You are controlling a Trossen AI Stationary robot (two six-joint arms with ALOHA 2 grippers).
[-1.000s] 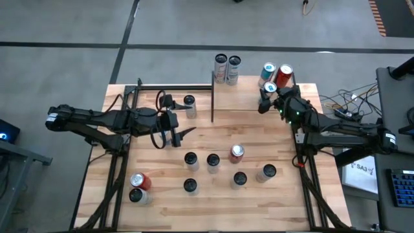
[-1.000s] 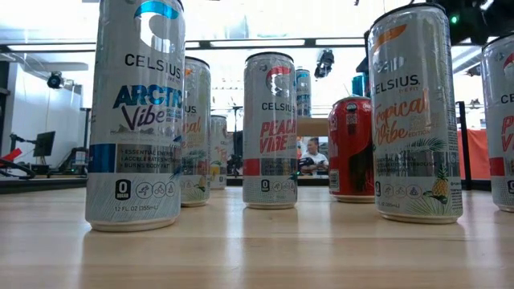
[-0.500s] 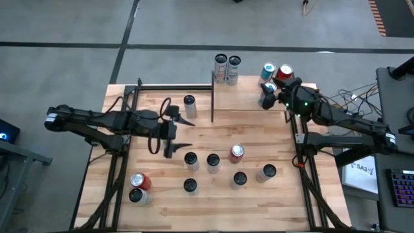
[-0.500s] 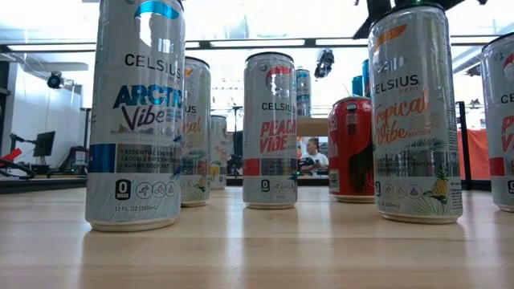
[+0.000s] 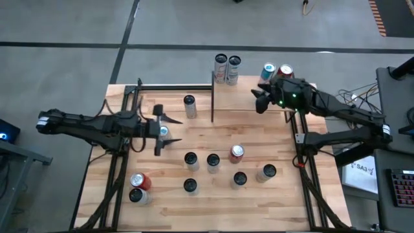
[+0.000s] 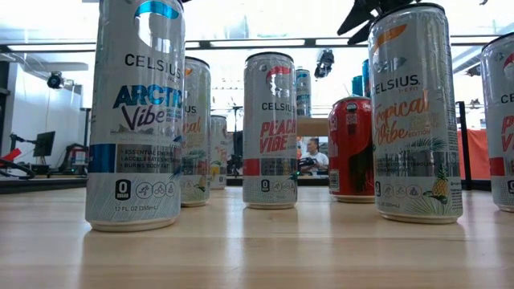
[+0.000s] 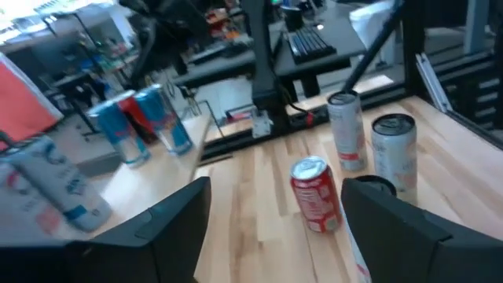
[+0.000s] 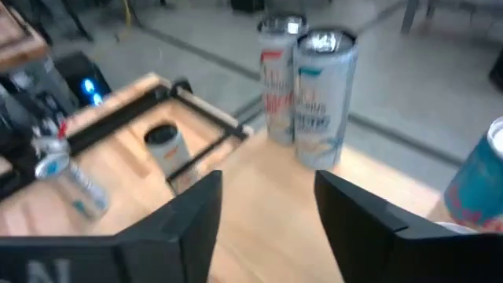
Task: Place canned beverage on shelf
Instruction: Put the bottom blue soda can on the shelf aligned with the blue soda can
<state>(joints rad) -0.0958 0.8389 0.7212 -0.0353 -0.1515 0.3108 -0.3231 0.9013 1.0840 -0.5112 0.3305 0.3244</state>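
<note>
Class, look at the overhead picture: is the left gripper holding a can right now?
No. The left gripper hangs open over the table, its fingers closed around nothing, apart from the nearest can.

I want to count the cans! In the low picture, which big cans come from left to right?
Arctic Vibe can, then Peach Vibe can, then red can, then Tropical Vibe can.
</note>
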